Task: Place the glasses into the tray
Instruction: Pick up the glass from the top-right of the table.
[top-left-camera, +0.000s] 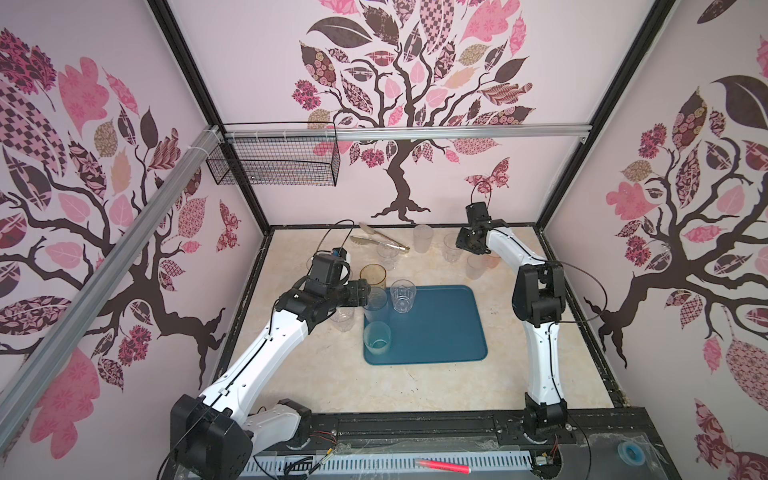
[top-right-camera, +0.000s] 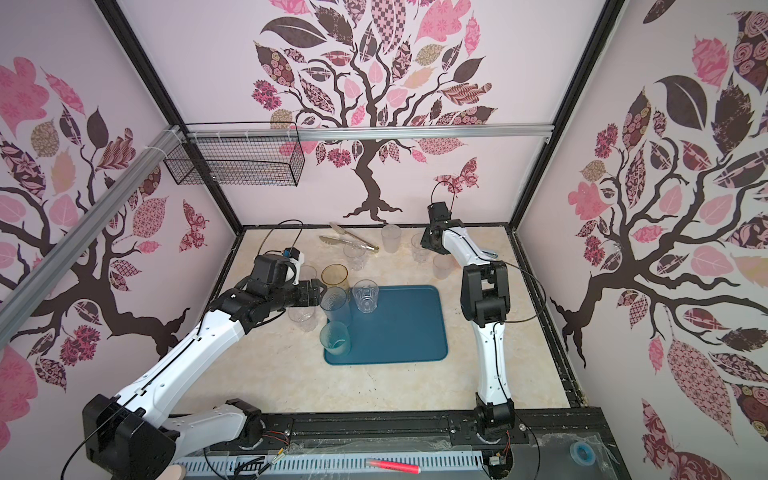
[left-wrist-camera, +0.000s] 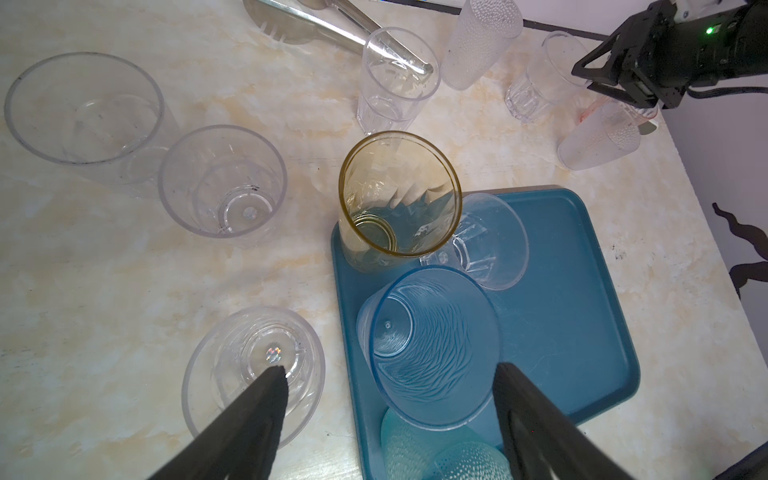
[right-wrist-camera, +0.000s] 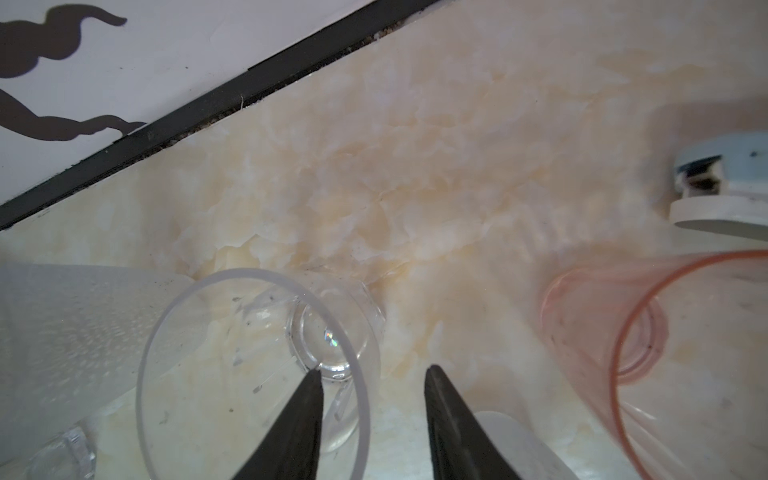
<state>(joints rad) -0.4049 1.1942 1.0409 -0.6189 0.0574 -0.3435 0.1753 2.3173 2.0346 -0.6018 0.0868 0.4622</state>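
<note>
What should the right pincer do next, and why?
Probably close it on the glass wall before any lift. In the right wrist view the right pincer straddles the wall of a clear faceted glass: one finger is inside the rim and one outside. Gaps show on both sides, so nothing is gripped yet. The pink glass and a frosted glass stand close by.

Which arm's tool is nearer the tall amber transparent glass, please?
Left: the left tool is just beside the tall amber glass; the right tool is farther off, over a clear faceted glass.
</note>
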